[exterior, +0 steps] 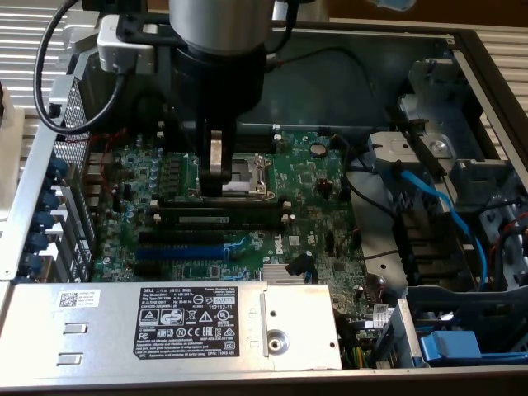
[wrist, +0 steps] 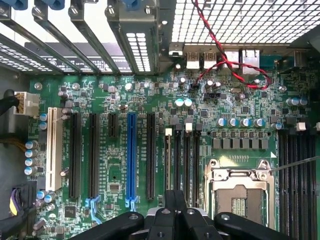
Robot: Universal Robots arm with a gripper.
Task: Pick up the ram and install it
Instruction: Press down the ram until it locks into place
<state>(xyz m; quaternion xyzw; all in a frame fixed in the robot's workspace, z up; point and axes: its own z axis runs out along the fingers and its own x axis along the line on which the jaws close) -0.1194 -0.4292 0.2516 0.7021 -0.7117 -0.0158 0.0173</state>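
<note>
From where I stand, the gripper [exterior: 216, 186] hangs low over the motherboard [exterior: 318, 186]. Its two fingers are pressed together with nothing between them, as far as I can see. The ram [exterior: 221, 219] is not in the pincer. It stands in one of the black memory slots, just beside the open CPU socket [exterior: 247, 173] and between this socket and the blue slot [exterior: 181, 247]. In the wrist view I think the ram [wrist: 168, 160] is the thin pale edge in the slot just ahead of the gripper [wrist: 175, 200], but I cannot tell if it sits fully down or if the end clips are closed. The danger, in my opinion, is the socket. The closed fingertips are very near to it, and a small drift sideways could put them on its open contacts and bend them. If the fingers push the stick away from its middle, it may go in tilted, with one end high, and this could strain the slot.
</note>
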